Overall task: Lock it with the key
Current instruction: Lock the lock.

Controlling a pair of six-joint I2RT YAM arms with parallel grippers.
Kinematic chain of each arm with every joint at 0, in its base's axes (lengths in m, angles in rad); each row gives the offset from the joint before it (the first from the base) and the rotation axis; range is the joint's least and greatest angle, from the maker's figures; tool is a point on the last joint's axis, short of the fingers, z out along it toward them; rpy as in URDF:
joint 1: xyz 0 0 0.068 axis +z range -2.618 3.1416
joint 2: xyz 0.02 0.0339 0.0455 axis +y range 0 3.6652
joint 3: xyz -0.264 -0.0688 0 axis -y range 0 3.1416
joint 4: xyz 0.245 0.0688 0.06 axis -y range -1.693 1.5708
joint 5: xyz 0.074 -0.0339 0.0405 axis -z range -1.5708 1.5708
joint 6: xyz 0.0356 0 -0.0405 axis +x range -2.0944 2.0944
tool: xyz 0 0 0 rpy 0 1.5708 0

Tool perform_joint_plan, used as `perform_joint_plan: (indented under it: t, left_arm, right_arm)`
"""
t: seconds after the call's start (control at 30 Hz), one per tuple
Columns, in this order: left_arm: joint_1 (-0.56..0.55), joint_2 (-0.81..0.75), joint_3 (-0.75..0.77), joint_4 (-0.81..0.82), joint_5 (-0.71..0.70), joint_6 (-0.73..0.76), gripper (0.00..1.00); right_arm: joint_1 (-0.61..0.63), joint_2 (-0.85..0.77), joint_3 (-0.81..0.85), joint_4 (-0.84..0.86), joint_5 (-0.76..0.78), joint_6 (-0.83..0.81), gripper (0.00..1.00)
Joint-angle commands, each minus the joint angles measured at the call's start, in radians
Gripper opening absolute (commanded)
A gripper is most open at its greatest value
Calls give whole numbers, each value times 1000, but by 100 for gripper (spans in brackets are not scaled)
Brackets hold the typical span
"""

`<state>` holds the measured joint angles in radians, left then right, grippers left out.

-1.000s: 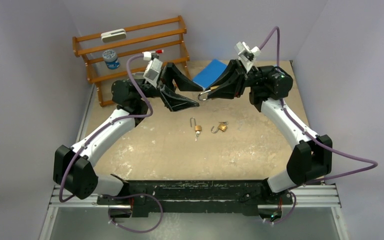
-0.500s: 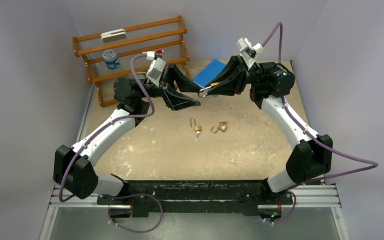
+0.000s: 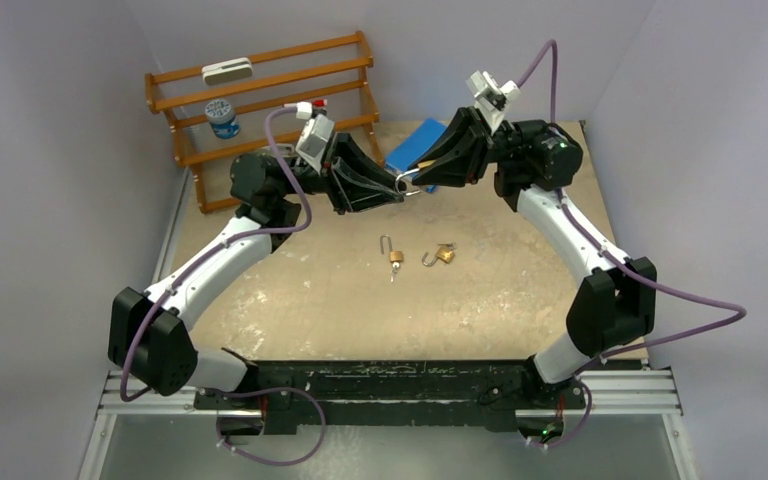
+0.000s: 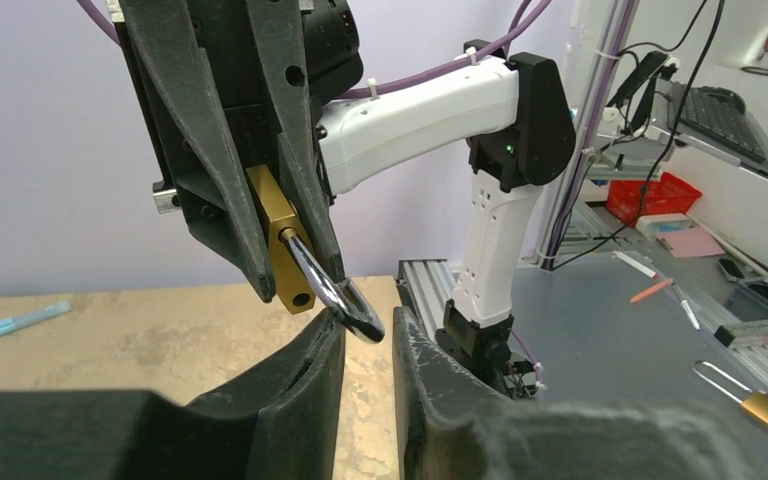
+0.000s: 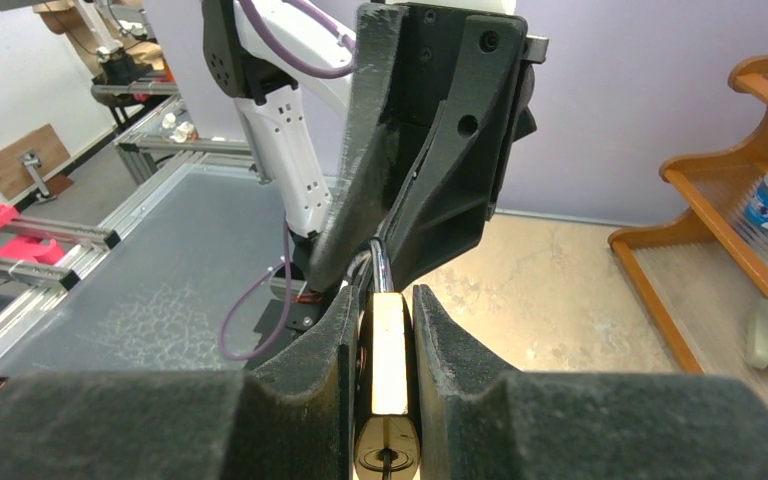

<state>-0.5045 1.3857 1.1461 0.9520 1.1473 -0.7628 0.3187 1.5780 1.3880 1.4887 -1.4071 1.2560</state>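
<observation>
My right gripper [image 3: 416, 178] is shut on the brass body of a padlock [image 5: 388, 345] and holds it in the air over the back of the table. Its steel shackle [image 4: 345, 300] stands open and points at my left gripper [image 3: 394, 188]. The shackle's tip sits between the left fingertips [image 4: 325, 345], against one of them, with a narrow gap to the other. The left jaws are slightly apart. The keyhole end [image 5: 388, 458] faces the right wrist camera, and I cannot tell whether a key is in it.
Two more open brass padlocks [image 3: 395, 255] [image 3: 444, 255] lie mid-table below the grippers. A blue flat object [image 3: 418, 145] lies at the back. A wooden rack [image 3: 260, 100] at the back left holds a blue tin [image 3: 222, 118] and a white item [image 3: 226, 70].
My left gripper has barely moved, and its wide-open jaws have narrowed round the shackle tip. My right gripper has shifted slightly back and left with the padlock.
</observation>
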Motion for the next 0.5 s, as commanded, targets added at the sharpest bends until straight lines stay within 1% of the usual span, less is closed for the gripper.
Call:
perform_joint_plan:
  t: [0.0,0.03,0.33,0.47]
  left_arm:
    - [-3,-2,21,33,-3,16,12]
    - [-3,-1,20,33,-4,16,0]
    - [-2,-5,11,29,-6,18,0]
    - [1,-9,11,18,-6,28,0]
  right_arm:
    - [-4,-10,53,68,42,19,0]
    - [-4,-9,54,71,42,21,0]
    - [-4,-11,54,77,33,27,0]
    - [-4,-17,54,50,20,8,0]
